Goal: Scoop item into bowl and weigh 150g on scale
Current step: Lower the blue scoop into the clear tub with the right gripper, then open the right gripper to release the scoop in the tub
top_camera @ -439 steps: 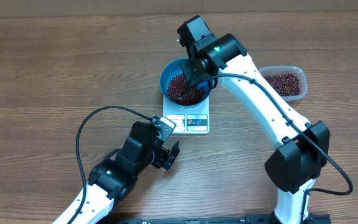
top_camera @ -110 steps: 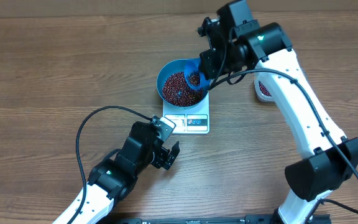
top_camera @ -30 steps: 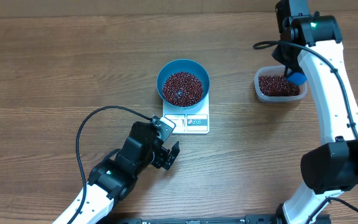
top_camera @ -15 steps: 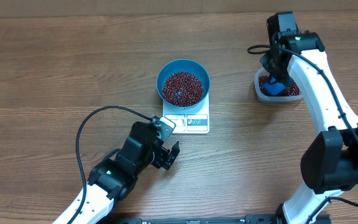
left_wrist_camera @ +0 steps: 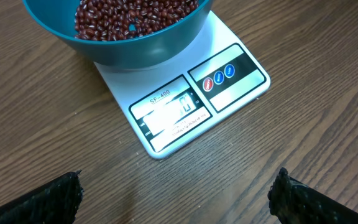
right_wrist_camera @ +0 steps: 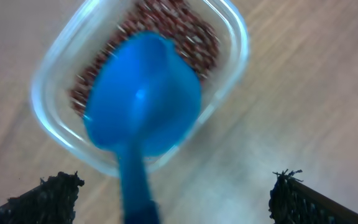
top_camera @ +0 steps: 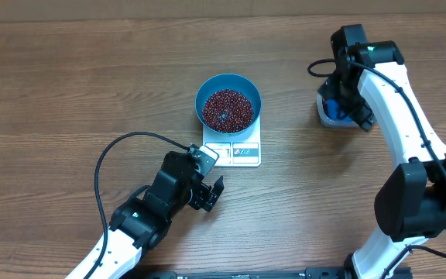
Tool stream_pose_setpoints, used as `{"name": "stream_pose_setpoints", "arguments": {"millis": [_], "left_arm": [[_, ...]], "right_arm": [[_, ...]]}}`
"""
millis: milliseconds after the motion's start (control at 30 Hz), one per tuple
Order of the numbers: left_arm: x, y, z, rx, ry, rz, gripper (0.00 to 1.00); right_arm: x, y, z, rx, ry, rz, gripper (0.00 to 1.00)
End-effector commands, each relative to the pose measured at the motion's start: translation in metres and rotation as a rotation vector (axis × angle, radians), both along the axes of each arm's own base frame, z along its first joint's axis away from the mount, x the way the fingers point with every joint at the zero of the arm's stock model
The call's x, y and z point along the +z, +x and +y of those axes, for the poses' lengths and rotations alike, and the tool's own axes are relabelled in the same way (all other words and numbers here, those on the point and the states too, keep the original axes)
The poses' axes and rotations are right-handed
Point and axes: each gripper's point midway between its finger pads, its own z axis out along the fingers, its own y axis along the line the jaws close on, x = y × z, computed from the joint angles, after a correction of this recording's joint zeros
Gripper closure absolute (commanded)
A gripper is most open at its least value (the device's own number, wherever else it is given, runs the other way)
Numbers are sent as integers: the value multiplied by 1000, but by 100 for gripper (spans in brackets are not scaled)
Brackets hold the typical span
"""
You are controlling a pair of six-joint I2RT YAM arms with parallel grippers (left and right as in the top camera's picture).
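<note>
The blue bowl (top_camera: pixel 228 81) stands on the white scale (top_camera: pixel 246 153), heaped with dark red beans (top_camera: pixel 227 107). In the left wrist view the bowl (left_wrist_camera: pixel 117 46), its beans (left_wrist_camera: pixel 129 15) and the scale (left_wrist_camera: pixel 235 84) lie ahead of my left gripper (left_wrist_camera: pixel 176 193), which is open and empty above bare wood. My left gripper (top_camera: pixel 210 194) rests near the scale's front left corner. My right gripper (right_wrist_camera: pixel 176 190) is open, hanging over the blue scoop (right_wrist_camera: pixel 145 106). The scoop lies loose in the clear tub (right_wrist_camera: pixel 238 43) of beans (right_wrist_camera: pixel 188 28), its handle pointing back between the spread jaws.
Seen from above, my right arm (top_camera: pixel 385 93) covers most of the clear tub (top_camera: pixel 322 108) at the far right, with a bit of the scoop (top_camera: pixel 331 110) showing. A black cable (top_camera: pixel 130 143) loops across the wood left of the scale.
My right gripper has opened and let go of the scoop, which now lies in the tub. The right arm has swung right over the tub. The left arm has not moved.
</note>
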Motion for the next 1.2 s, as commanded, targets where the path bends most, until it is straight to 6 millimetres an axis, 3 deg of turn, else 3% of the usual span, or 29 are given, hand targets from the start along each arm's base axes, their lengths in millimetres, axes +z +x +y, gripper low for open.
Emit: {"name": "stream_pose_setpoints", "arguments": {"millis": [0, 300, 567, 833, 1167], "left_arm": [[1, -1, -1, -16, -3, -7, 1], [1, -1, -1, -16, -3, -7, 0], [1, -1, -1, -16, -3, -7, 0], [1, -1, -1, -16, -3, -7, 1], [1, -1, -1, -16, -3, -7, 0]], "right_arm": [[7, -13, -2, 22, -8, 34, 0], [15, -20, -2, 18, -9, 36, 0], [37, -28, -3, -1, -4, -19, 0], [62, -50, -5, 11, 2, -33, 0], [108, -73, 21, 388, 108, -110, 0]]}}
